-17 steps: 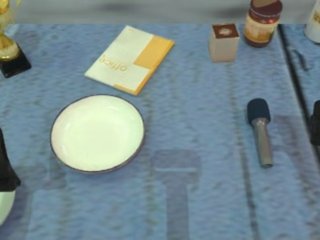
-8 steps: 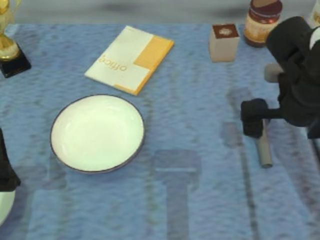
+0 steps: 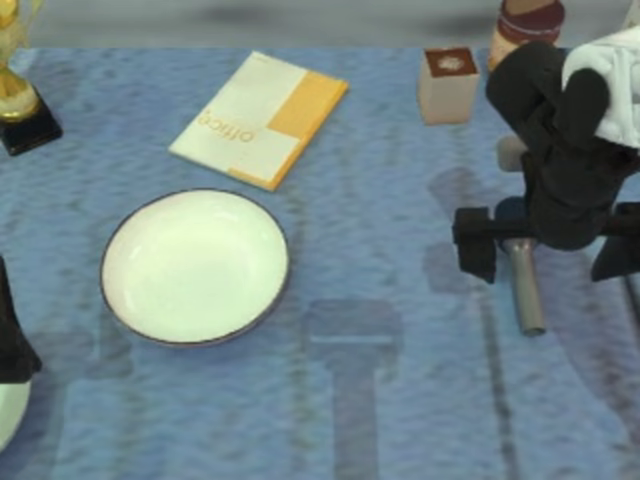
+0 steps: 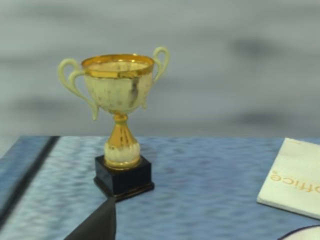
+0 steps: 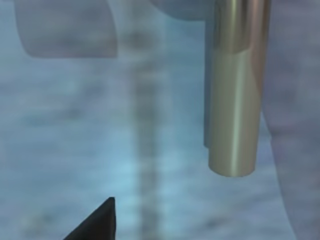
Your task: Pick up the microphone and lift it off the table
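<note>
The table (image 3: 400,400) carried the plate (image 3: 195,267), well left of the mic (image 3: 524,290), which lay flat on the cloth. The right gripper (image 3: 545,243) hung over the mic's head, fingers spread wide to either side. The left arm (image 3: 12,345) sat parked beyond the plate, its claw unreadable.

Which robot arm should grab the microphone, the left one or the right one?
The right one, most likely. Its black right gripper hangs open directly over the small navy-headed, grey-handled microphone lying on the blue-grey cloth table. The left arm sits parked at the table's far left edge.
</note>
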Tool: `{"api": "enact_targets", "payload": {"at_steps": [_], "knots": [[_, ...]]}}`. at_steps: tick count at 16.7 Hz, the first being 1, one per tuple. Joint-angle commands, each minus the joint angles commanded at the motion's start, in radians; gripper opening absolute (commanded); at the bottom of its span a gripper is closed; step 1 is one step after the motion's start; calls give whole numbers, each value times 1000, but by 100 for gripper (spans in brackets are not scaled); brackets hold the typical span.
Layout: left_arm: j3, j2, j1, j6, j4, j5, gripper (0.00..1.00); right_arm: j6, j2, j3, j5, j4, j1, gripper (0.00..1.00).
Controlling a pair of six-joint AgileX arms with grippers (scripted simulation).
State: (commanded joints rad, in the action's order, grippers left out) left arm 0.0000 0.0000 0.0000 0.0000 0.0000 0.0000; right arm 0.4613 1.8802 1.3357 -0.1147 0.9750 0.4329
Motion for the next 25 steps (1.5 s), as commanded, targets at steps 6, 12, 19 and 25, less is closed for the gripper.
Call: {"api": "enact_targets", "payload": {"at_steps": [6,12,19,25], "knots": [[0,0,0,0,0,0,100,-11,59,-55,0,-114,-12,100],[0,0,0,0,0,0,100,-27,185,-158,0,-348,-29,100],[0,0,0,0,0,0,100,-28,192,-163,0,-358,-30,85],[0,0,0,0,0,0,100,-28,192,-163,0,-358,-30,40]]}}
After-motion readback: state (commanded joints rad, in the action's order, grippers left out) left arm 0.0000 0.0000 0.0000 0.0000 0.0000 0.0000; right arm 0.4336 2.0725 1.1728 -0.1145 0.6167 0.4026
